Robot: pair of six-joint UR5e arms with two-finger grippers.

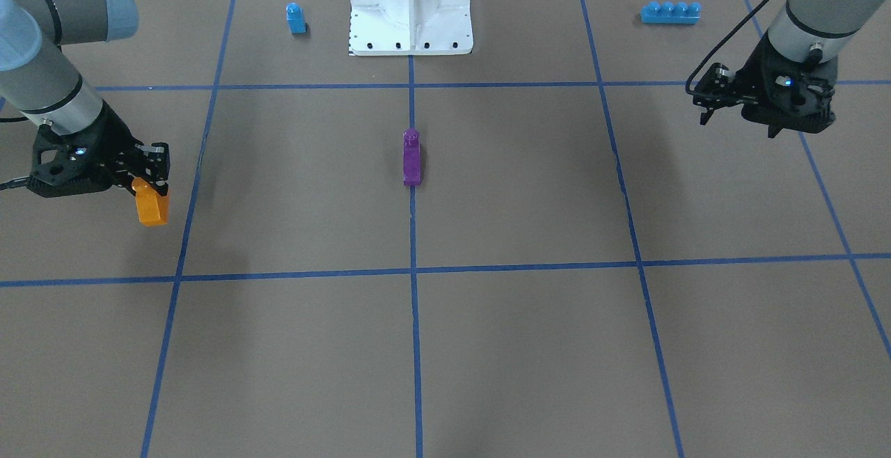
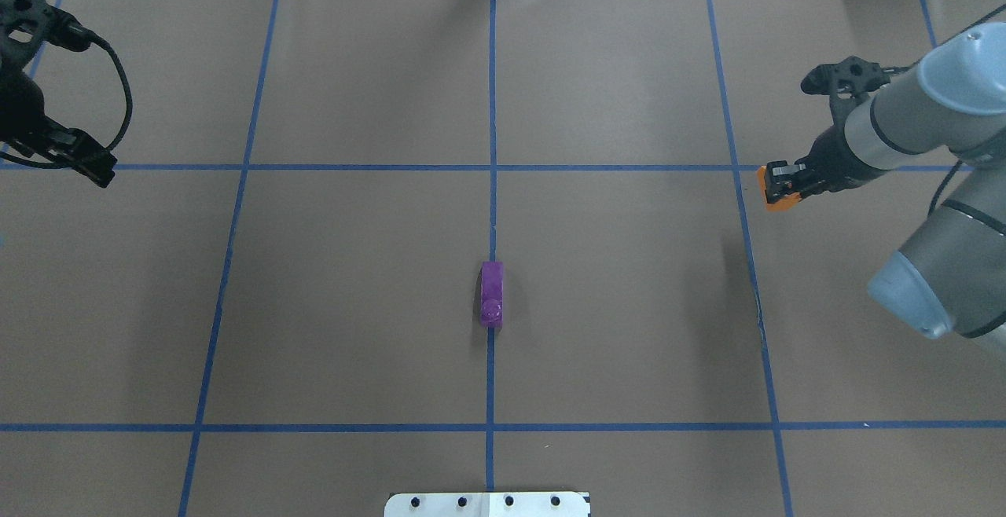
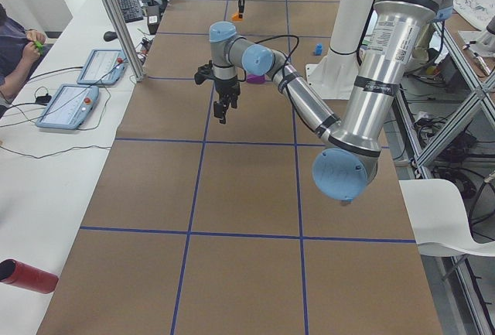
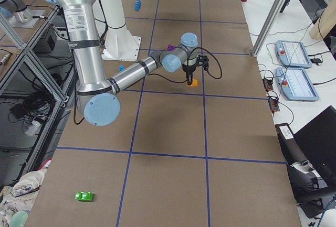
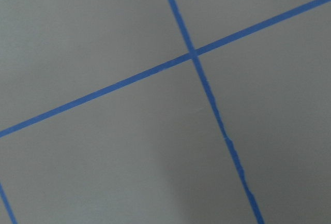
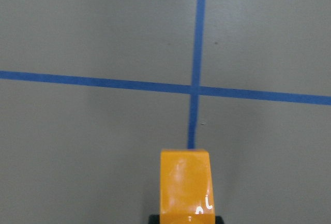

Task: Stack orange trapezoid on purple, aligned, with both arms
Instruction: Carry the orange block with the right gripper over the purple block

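Observation:
The purple brick [image 1: 411, 159] lies alone on the blue centre line in the middle of the table, and also shows in the overhead view [image 2: 492, 294]. My right gripper [image 1: 150, 183] is shut on the orange trapezoid [image 1: 152, 204] and holds it above the table, far to the purple brick's side. The orange trapezoid also shows in the overhead view [image 2: 774, 195] and fills the bottom of the right wrist view [image 6: 185, 185]. My left gripper [image 1: 710, 113] hangs open and empty above the opposite side of the table [image 2: 98, 167]. The left wrist view shows only table and tape lines.
A small blue single-stud brick [image 1: 296, 18] and a long blue four-stud brick [image 1: 670, 12] stand near the white base pedestal [image 1: 411, 5]. A green brick [image 4: 84, 196] lies at the table's right end. Operator desks with tablets run along the far side.

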